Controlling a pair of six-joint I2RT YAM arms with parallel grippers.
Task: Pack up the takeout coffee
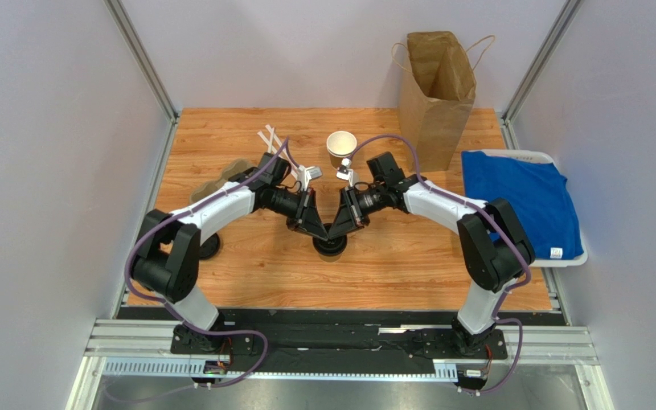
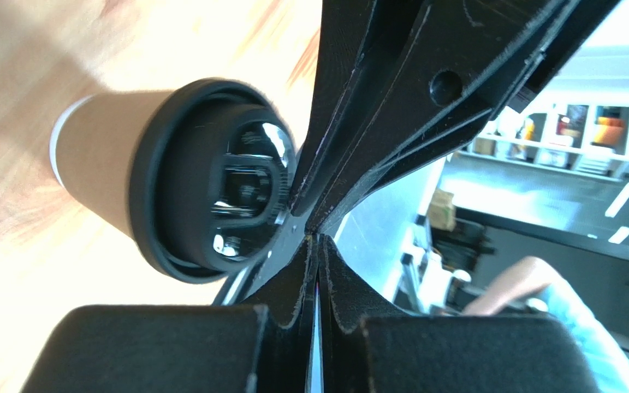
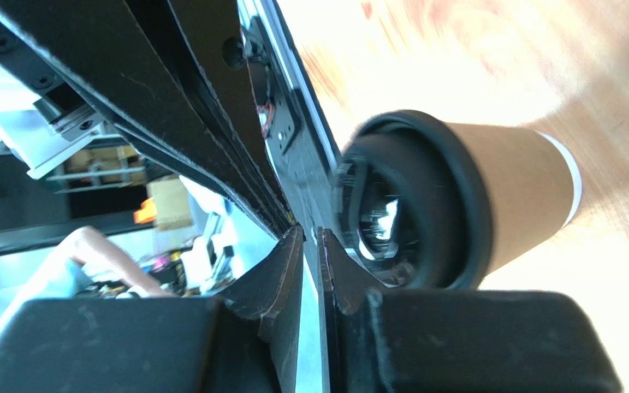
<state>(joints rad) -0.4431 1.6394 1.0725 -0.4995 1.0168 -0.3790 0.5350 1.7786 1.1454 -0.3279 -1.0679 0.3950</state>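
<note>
Left gripper (image 2: 316,225): almost shut, empty.
Right gripper (image 3: 309,233): open a crack, empty.
Takeout coffee (image 2: 100,164): stood upright; grippers at ten and two o'clock.

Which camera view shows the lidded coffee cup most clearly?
The left wrist view: the lidded cup is large in the left half of the frame, with its black top and brown wall both visible. The right wrist view shows it too, partly hidden. From above, most of the black lid shows.
</note>
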